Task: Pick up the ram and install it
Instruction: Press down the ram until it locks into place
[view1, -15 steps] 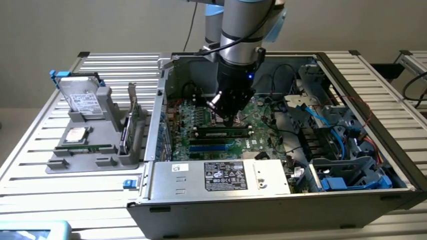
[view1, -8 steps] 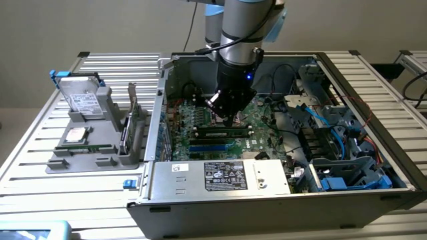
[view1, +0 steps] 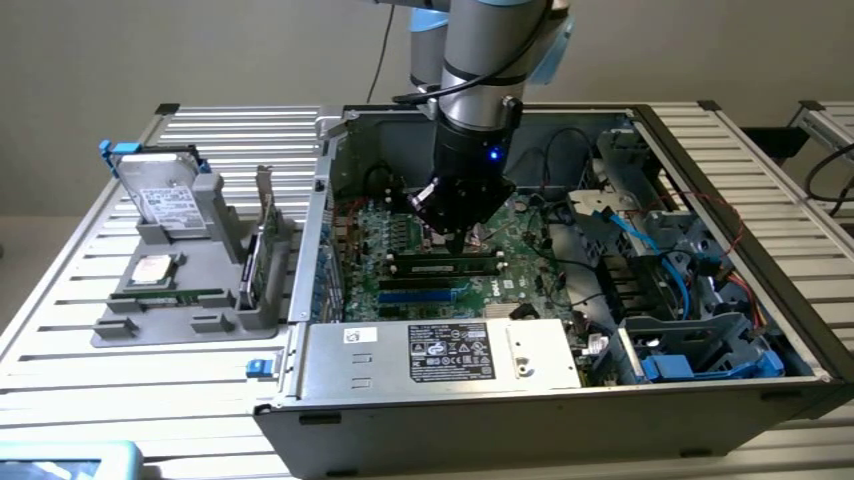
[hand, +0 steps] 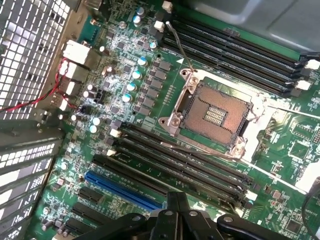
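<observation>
Hovering clenched and empty, hand (view1: 457, 240) sits just above the ram (view1: 447, 267) seated in motherboard (view1: 400, 240) slot.

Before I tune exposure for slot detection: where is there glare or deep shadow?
Exterior view: even light, dim inside the computer case, white label bright. Wrist view: glare washes out the metal grille; the tool is a dark silhouette.

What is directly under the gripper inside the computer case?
The gripper is shut above the ram, a dark stick in its motherboard slot. The slot contacts beneath the stick are covered.
</observation>
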